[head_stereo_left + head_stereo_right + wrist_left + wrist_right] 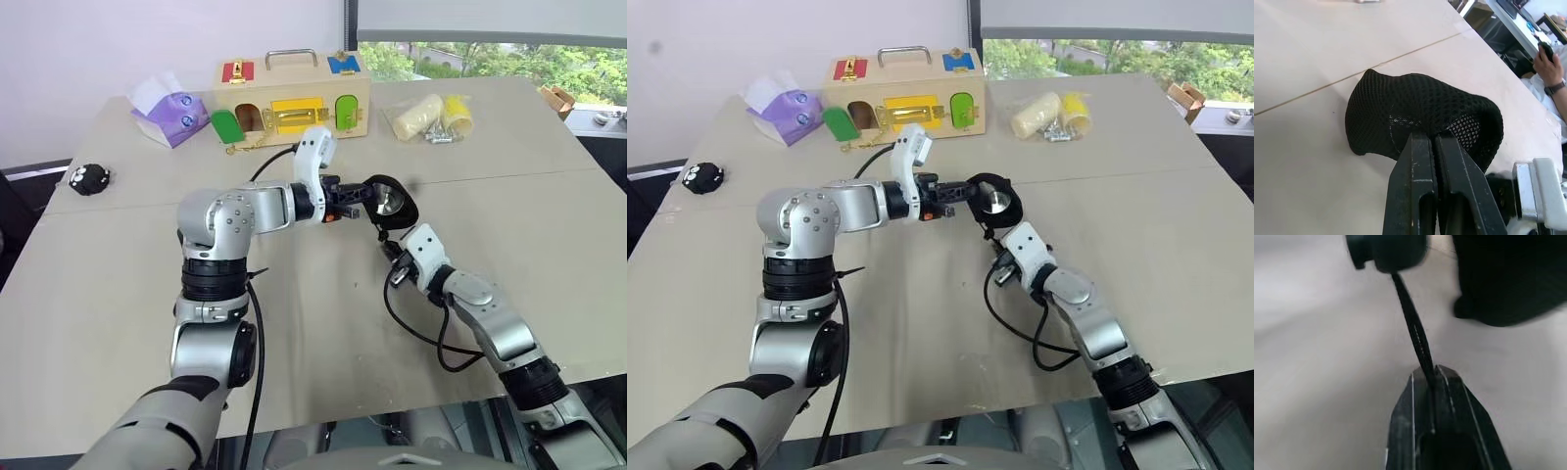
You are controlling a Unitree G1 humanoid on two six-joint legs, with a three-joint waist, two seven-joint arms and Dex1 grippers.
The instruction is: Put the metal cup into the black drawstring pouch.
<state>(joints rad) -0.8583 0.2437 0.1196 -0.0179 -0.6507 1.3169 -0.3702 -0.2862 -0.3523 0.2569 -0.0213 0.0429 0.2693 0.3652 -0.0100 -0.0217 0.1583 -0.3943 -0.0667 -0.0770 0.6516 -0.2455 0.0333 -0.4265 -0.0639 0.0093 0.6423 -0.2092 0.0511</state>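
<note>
Beige counter (118, 294) runs wide under both arms, with a wooden latch box (292, 98), a purple tissue pack (168, 116) and yellow wrapped rolls (431, 116) far at the back. From the head, the left gripper (359, 194) holds the black drawstring pouch (395, 208) up off the counter — the metal cup (388, 202) shines inside its mouth. The right gripper (389, 257) sits just below the pouch.

From the left wrist, the jaws are pressed together on the pouch's mesh rim.

From the right wrist, the jaws are clamped on the thin cord (1413, 328), under the toggle bead (1386, 252).

I think the cord should be pulled slowly and straight — away from the pouch, so the cup stays in. Open counter lies all around, edges well apart.
</note>
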